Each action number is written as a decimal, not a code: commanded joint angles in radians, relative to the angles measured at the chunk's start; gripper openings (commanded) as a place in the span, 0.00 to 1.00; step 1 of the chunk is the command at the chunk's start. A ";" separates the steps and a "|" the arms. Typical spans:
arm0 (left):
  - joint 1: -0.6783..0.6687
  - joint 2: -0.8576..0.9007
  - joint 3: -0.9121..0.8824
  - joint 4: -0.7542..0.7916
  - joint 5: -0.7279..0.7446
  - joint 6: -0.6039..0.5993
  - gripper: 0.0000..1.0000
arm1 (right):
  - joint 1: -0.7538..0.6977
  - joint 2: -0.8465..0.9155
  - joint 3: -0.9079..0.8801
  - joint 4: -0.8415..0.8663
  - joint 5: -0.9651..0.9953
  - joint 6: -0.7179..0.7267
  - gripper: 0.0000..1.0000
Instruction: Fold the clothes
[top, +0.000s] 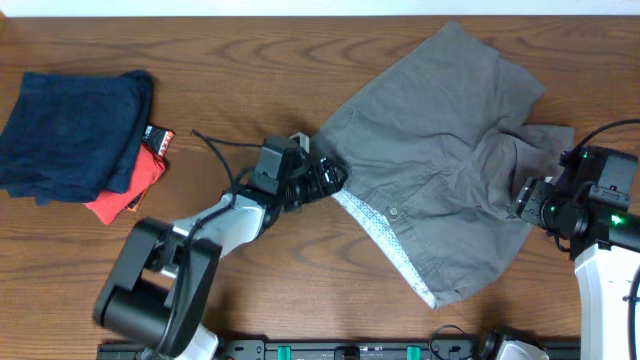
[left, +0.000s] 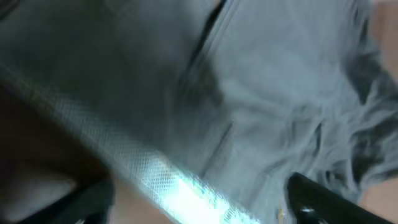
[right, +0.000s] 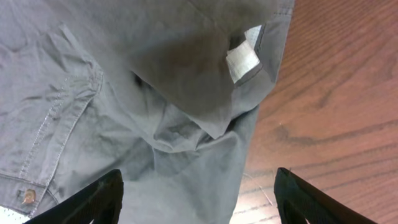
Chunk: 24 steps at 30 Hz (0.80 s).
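Observation:
The grey shorts (top: 445, 150) lie spread on the wooden table at centre right, with the pale lined waistband (top: 385, 240) turned out along the lower left edge. My left gripper (top: 328, 178) is at the shorts' left edge; in the left wrist view its fingers are spread open (left: 199, 205) over the waistband lining (left: 155, 177). My right gripper (top: 525, 198) is at the shorts' right side. In the right wrist view it is open (right: 199, 199) above the rumpled leg fabric (right: 180, 130), holding nothing.
A dark navy folded garment (top: 70, 135) lies on a red-orange folded garment (top: 130, 190) at the far left of the table. A black cable (top: 215, 150) runs beside my left arm. Bare wood (right: 342, 93) lies right of the shorts.

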 joint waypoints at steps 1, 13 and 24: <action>0.000 0.071 0.005 0.095 -0.084 -0.011 0.82 | -0.008 -0.006 0.013 -0.006 0.016 -0.015 0.77; 0.114 0.114 0.085 0.272 -0.190 -0.063 0.06 | -0.008 -0.006 0.013 -0.027 0.016 -0.015 0.77; 0.378 0.114 0.428 -0.035 0.202 -0.055 0.98 | -0.007 -0.006 0.013 -0.023 -0.058 -0.016 0.82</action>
